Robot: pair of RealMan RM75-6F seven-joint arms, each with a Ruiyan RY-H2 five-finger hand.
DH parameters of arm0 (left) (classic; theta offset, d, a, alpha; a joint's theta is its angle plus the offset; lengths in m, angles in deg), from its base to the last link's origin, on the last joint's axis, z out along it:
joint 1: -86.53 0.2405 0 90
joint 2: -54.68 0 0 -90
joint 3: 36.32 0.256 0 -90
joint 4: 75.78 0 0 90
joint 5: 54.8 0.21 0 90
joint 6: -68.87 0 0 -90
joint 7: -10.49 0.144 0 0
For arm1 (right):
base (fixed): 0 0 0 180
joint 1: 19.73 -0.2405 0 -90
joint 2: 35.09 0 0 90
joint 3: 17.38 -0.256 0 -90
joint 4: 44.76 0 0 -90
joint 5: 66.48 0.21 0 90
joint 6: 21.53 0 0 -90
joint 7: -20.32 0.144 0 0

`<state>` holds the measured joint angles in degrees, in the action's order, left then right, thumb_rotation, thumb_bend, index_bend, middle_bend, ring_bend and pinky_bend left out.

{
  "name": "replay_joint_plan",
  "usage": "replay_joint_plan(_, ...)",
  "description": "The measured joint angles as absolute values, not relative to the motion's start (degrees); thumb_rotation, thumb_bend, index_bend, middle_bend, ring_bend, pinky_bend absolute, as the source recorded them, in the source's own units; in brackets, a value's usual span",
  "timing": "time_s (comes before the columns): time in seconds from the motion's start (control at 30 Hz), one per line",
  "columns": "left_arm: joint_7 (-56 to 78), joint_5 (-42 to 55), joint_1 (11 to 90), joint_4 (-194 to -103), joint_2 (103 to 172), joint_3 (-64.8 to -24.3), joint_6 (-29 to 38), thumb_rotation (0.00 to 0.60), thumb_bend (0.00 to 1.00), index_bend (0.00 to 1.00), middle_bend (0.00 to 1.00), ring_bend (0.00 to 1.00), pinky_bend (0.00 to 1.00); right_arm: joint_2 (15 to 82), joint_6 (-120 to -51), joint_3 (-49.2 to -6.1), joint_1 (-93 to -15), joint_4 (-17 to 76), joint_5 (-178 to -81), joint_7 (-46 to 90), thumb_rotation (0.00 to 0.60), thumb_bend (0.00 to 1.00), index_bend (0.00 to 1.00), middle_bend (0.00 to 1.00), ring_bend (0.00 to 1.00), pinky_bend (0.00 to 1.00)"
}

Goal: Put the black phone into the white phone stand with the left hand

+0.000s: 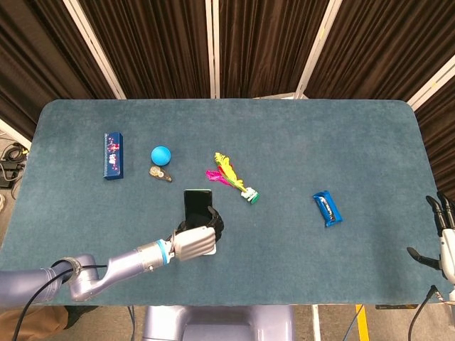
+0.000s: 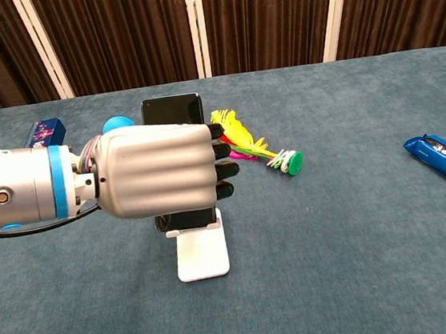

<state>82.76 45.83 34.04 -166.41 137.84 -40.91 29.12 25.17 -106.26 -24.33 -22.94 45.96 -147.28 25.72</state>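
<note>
The left hand reaches in from the left with its forearm level, fingers wrapped around the black phone, which stands upright with its lower edge at the lip of the white phone stand. Open table lies to the right and far side — the feathered shuttlecock is the nearest neighbour. The hand hides the phone's middle, but its lower edge can be seen. The right hand, partly cut off at the right edge, holds nothing, fingers spread.
</note>
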Motion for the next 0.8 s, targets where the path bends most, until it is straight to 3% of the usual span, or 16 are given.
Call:
replay_joint_plan(0.1,83.02,45.52,34.12,-166.62,137.89,-40.83,29.07,0.6,0.0,0.23,0.05,0.19,0.3,25.14,-106.24,-24.32,-22.94,45.99,-147.31,25.72,0.6,0.0,0.0,0.0,0.0,0.0)
replay_joint_plan(0.2,82.8,45.59,34.07,-166.77,137.8,-40.66,28.86,0.6,0.0,0.18,0.01,0.17,0.29,25.12,-106.21,-24.3,-22.94,46.03,-147.31,25.76,0.6,0.0,0.0,0.0,0.0,0.0)
replay_joint_plan(0.8,78.33,46.58,35.14,-171.12,134.29,-40.21,23.15,0.6,0.0,0.11,0.0,0.07,0.2,24.85,-106.41,-24.06,-22.76,46.37,-147.72,25.76,0.6,0.0,0.0,0.0,0.0,0.0)
